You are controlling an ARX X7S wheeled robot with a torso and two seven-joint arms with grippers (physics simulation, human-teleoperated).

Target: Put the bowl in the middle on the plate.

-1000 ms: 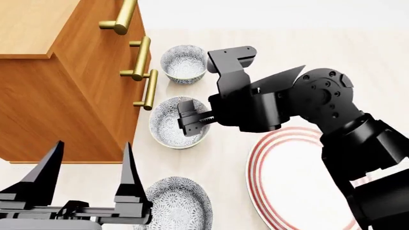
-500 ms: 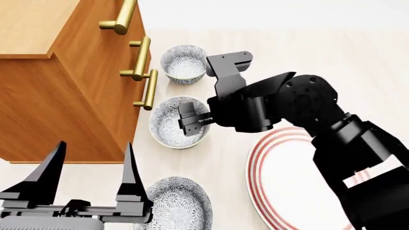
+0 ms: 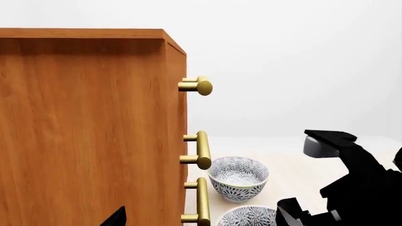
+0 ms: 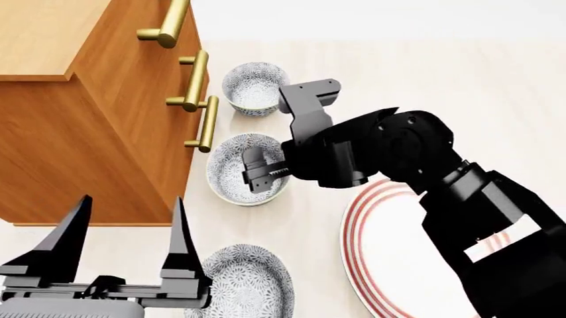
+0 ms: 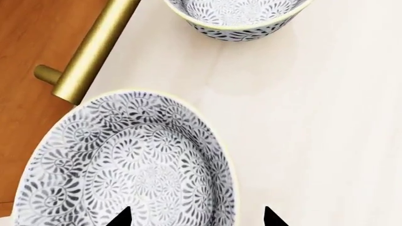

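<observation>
Lowered a bit since prev frame, right gripper (image 4: 254,173) sits over the bowl (image 4: 232,177), jaws open astride its rim. Bowl mid-row betw two others, beside cabinet (image 4: 79,119); plate (image 4: 389,258) nearby. Left gripper (image 4: 124,248) open, idle.

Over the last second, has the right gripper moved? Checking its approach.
Yes: the right gripper moved slightly toward the wooden cabinet, over the middle speckled bowl.

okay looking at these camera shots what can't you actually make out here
- Large white plate with red rings: in the head view the right arm covers much of it, and the bottom edge cuts it off.
- Right gripper: in the right wrist view only two fingertips straddle the rim of the middle speckled bowl; contact can't be judged.
- Nearest speckled bowl: cut off by the bottom edge.
</observation>
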